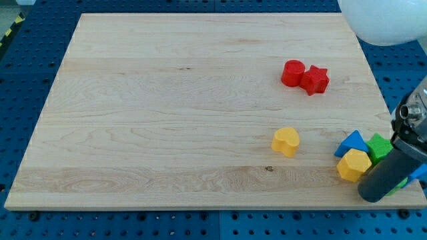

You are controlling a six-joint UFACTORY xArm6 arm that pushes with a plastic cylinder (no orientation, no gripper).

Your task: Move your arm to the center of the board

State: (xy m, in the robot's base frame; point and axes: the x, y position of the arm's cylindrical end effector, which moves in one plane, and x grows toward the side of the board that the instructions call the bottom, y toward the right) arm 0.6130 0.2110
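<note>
Starting step: my tip point(372, 195) sits at surface point(167, 120) bottom-right corner beside yellow hexagon block point(353, 165); no claw fitted, state untellable; next needs travel toward centre

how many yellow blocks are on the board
2. A yellow heart-shaped block lies right of centre; a yellow hexagonal block sits at the lower right, beside my tip. The rod may hide more.

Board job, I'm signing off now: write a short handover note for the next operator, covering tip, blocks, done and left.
My tip: at the board's bottom-right corner, just right of the yellow hexagon block.
Nearby cluster: blue triangle block, green block.
Yellow heart block sits alone, right of centre; red cylinder and red star block touch, upper right.
Done: nothing evident.
Left: slide the tip up-left to the centre, skirting the yellow blocks.
</note>
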